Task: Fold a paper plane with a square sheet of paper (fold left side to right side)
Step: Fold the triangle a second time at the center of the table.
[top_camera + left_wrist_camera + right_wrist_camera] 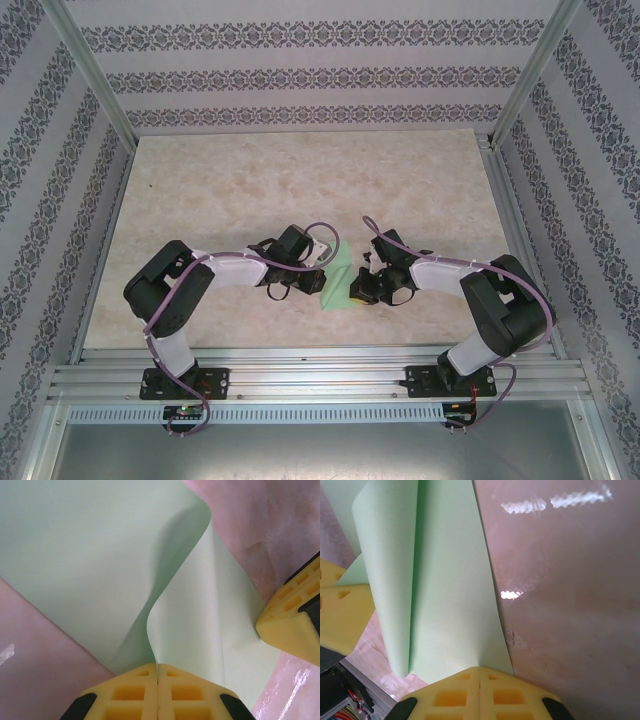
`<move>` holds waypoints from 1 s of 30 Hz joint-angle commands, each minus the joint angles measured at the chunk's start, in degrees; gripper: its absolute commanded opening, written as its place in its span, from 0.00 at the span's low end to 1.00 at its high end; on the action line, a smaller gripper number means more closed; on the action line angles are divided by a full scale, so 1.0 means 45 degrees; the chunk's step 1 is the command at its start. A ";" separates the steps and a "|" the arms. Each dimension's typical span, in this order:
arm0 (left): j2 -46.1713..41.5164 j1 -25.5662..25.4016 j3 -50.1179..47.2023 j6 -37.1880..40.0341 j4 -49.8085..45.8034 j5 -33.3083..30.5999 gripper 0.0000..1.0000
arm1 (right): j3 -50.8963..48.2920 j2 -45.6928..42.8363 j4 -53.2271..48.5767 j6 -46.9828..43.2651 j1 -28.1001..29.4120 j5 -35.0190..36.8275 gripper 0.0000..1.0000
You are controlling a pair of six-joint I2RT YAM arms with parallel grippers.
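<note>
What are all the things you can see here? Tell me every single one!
sheet of paper: one, light green, on the table between the two grippers, part of it lifted and curling
table: one, beige marbled, under everything
walls: three, white with grey patterned stripes, around the table
metal rails: several, silver, along the near edge and up the corners
left arm: one, black and white, bolted at the near edge
right arm: one, black and white, bolted at the near edge
left gripper: one, yellow fingers, shut on the paper
right gripper: one, yellow fingers, shut on the paper
</note>
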 commanded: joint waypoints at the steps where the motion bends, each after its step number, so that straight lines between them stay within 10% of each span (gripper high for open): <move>1: 0.0202 0.0173 0.0458 0.0188 0.0391 -0.0102 0.08 | -0.0048 0.0517 -0.0536 -0.0211 0.0202 0.0829 0.06; 30: 0.0258 0.0173 0.0146 0.0335 0.0207 -0.0385 0.06 | 0.0050 0.0654 -0.0659 -0.0257 0.0226 0.0902 0.06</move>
